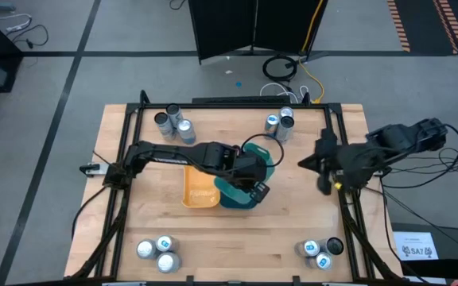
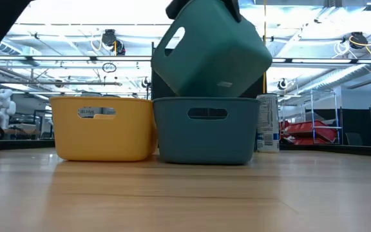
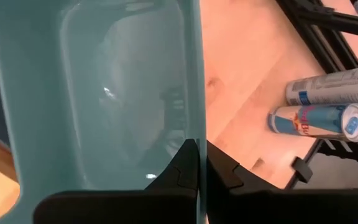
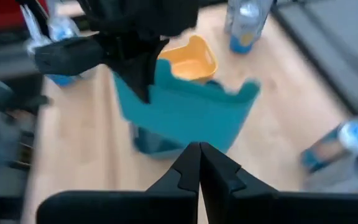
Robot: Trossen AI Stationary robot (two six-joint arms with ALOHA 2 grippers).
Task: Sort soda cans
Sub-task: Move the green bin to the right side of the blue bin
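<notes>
Two teal trays and a yellow tray [image 1: 199, 189] are at the table's middle. One teal tray [image 2: 205, 132] stands on the table beside the yellow tray [image 2: 102, 129]. The other teal tray [image 2: 211, 48] hangs tilted above it, and my left gripper [image 1: 254, 189] is shut on its wall. Soda cans stand in groups near the four corners: far left [image 1: 173, 125], far right [image 1: 279, 123], near left [image 1: 157, 253], near right [image 1: 321, 253]. My right gripper [image 1: 323, 179] is shut on nothing, raised at the table's right side. My left gripper pinches the rim of one wall [image 3: 191, 118] of the upper teal tray, one finger inside the tray and one outside. It comes slanting down from above. The tray hangs tilted over the standing teal tray [image 4: 143, 138]; whether the two touch, I cannot tell.
A black frame [image 1: 133, 119] runs around the tabletop's edges. Three cans [image 3: 319, 118] stand in the left wrist view beside a frame bar. Bare wood lies between the trays and the near can groups.
</notes>
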